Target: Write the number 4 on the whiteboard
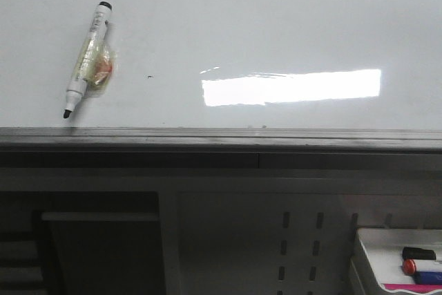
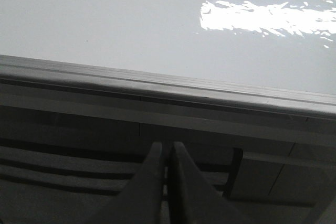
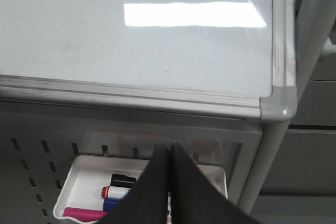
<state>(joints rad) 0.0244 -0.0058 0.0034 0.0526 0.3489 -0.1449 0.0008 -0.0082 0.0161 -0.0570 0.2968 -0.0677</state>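
Observation:
The whiteboard (image 1: pixel 276 18) is glossy white with a grey metal edge rail and a bright rectangular light reflection. No number 4 shows on it; only a tiny dark speck sits near its middle. A white marker with black cap and tip (image 1: pixel 85 59), wrapped in clear tape, lies on the board at the left. My left gripper (image 2: pixel 166 150) is shut and empty, below the board's rail (image 2: pixel 157 85). My right gripper (image 3: pixel 170 148) is shut and empty, above the marker tray (image 3: pixel 86 174), under the board's corner (image 3: pixel 278 103). Neither gripper shows in the front view.
A small white tray (image 1: pixel 387 253) at the lower right holds black, red, blue and pink markers (image 3: pixel 118 190). A perforated grey panel (image 1: pixel 297 246) and dark shelving (image 1: pixel 97 246) lie below the board. A grey post (image 3: pixel 273 150) stands beside the tray.

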